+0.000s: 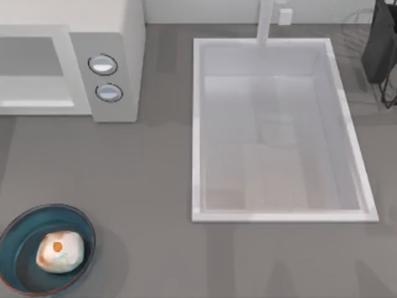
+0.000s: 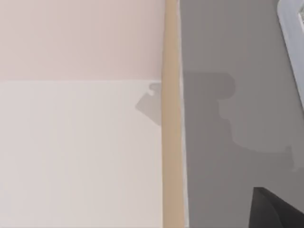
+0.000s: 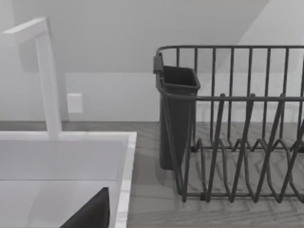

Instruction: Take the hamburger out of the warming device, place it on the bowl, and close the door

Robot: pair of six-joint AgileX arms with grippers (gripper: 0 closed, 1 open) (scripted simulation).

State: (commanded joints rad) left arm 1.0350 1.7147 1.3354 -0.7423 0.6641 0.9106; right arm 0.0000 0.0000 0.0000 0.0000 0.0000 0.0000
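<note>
The hamburger (image 1: 59, 251), a cream-white lump with an orange spot, lies inside the dark teal bowl (image 1: 17, 248) at the table's front left. The warming device (image 1: 118, 37) stands at the back left, its two silver-rimmed knobs facing the front. Its door (image 1: 34, 102) is open, showing the empty cavity beside the knob panel. A dark part of my left gripper (image 2: 278, 211) shows over grey tabletop beside a tan edge strip. A dark part of my right gripper (image 3: 90, 213) shows above the sink's edge.
A large white sink (image 1: 197, 130) with a white faucet (image 1: 265, 22) takes up the middle and right of the table. A dark wire dish rack (image 3: 237, 142) with a black cup holder (image 3: 175, 114) stands at the back right.
</note>
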